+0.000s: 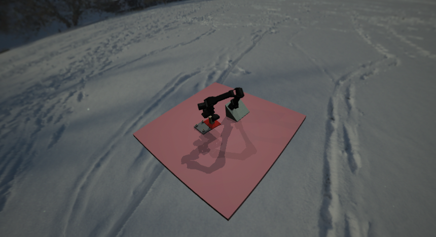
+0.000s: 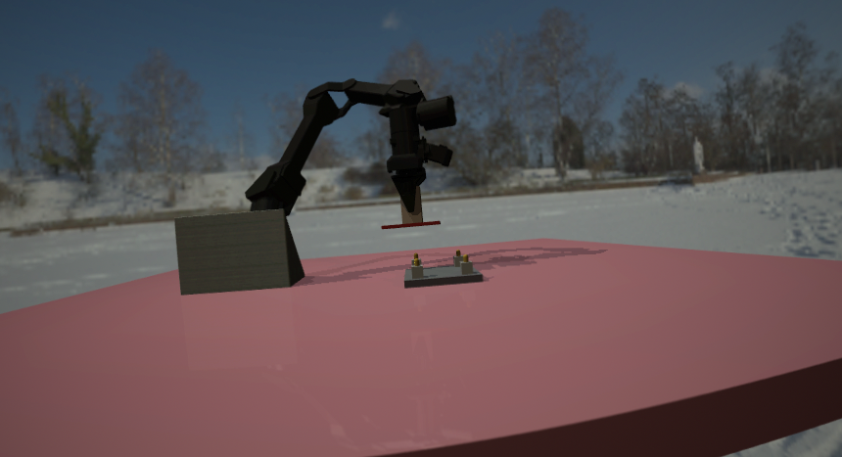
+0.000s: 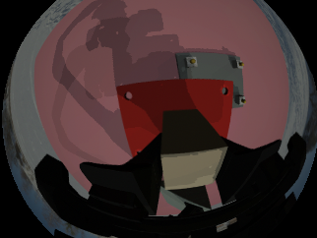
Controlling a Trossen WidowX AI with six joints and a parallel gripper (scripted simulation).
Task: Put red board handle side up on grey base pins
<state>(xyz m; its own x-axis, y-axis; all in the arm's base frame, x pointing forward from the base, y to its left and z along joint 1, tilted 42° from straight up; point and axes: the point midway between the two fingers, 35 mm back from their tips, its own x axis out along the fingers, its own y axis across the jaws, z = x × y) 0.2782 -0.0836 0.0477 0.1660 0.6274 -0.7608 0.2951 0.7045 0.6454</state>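
End effector points straight down

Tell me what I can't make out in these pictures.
- Base's fourth post: wrist view, behind the board.
- Board's corner holes: exterior view, seen edge-on.
- Gripper's fingertips: top view, too small and dark.

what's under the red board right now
Under the raised red board: open air in the exterior view. From the wrist, it covers part of the grey base; that part is hidden.
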